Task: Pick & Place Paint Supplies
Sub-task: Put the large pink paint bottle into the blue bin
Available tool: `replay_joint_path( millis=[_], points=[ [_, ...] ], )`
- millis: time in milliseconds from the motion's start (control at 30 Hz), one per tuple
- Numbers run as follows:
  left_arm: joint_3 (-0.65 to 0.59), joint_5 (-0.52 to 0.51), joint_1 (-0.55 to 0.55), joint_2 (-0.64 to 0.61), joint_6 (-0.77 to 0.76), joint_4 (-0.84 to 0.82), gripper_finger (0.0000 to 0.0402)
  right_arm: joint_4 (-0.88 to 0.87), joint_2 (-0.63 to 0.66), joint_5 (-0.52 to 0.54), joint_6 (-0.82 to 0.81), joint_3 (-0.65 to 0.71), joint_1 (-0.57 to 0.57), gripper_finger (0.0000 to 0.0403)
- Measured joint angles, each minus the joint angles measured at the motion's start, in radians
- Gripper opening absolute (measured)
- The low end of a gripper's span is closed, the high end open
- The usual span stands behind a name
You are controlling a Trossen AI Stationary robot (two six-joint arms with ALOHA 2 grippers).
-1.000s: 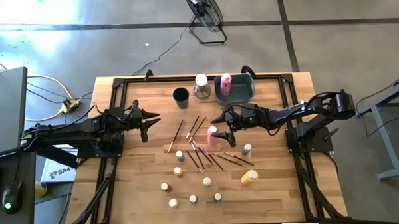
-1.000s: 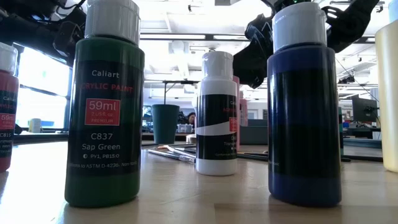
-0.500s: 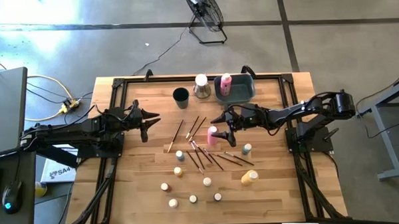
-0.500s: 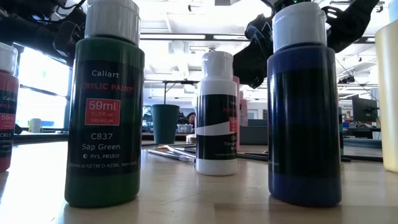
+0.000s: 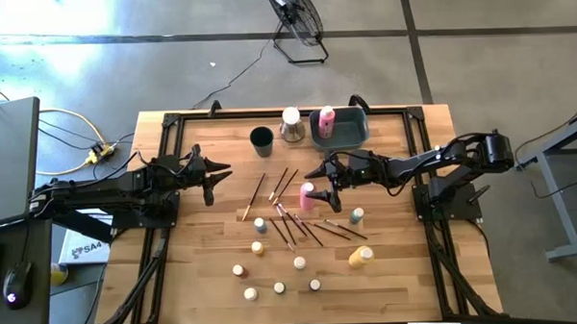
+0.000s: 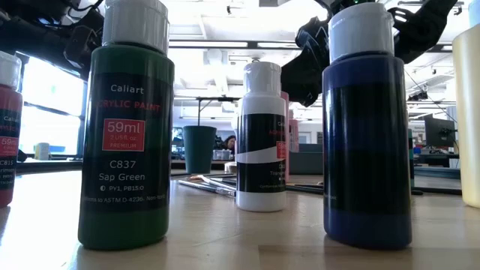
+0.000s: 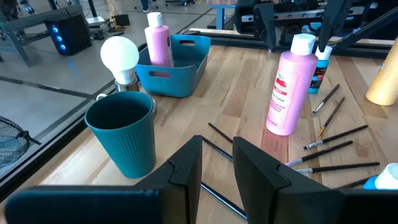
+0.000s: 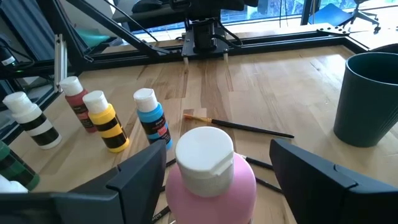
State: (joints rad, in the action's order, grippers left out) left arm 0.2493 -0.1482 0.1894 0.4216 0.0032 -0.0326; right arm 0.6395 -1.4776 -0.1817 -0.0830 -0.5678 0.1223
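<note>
A pink paint bottle (image 5: 308, 193) with a white cap (image 8: 204, 149) stands upright on the table's middle. My right gripper (image 5: 320, 183) is open, with one finger on each side of the bottle's top, and a gap shows on both sides. My left gripper (image 5: 212, 174) hovers at the table's left, clear of everything, its fingers (image 7: 189, 163) a narrow gap apart with nothing between them. Thin dark brushes (image 5: 292, 218) lie scattered on the wood. Small bottles (image 5: 260, 224) and white-capped pots (image 5: 238, 270) stand toward the near edge. A second pink bottle (image 5: 326, 119) stands in the grey-blue bin (image 5: 353, 133).
A dark teal cup (image 5: 261, 139) and a white-topped metal object (image 5: 291, 121) stand at the far edge beside the bin. A yellow bottle (image 5: 361, 257) stands near the right. Green (image 6: 127, 127), white (image 6: 260, 139) and blue (image 6: 366, 127) bottles stand close before the low camera.
</note>
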Motion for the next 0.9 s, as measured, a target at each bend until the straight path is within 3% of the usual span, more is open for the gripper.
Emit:
replay_joint_path(
  millis=[500,900],
  points=[
    [0.0,-0.004,0.0,0.0,0.0,0.0,0.0086,0.0,0.0,0.0,0.0,0.0,0.0,0.0279],
    [0.0,-0.004,0.0,0.0,0.0,0.0,0.0086,0.0,0.0,0.0,0.0,0.0,0.0,0.0233]
  ],
)
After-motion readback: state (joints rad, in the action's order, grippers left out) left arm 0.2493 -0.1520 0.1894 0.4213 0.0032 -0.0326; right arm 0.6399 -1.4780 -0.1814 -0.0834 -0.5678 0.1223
